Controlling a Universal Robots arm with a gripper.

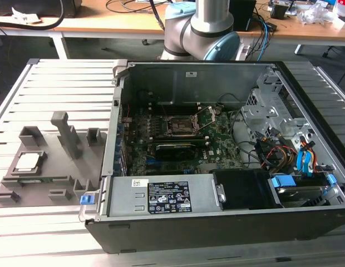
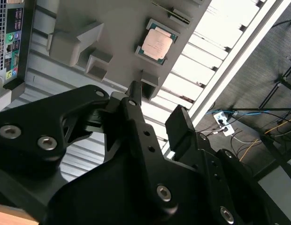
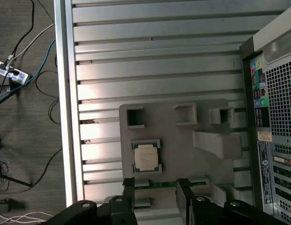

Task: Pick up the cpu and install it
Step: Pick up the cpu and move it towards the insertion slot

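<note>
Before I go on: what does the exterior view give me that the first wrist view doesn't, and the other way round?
Exterior view: the open case seen from above, with the motherboard, its dark socket frame, and the arm behind.
First wrist view: the gripper, open, near the tray edge, plus the rear ports and floor cables.
Both: the cpu lying in the grey tray on the slatted table, beside the case.
</note>
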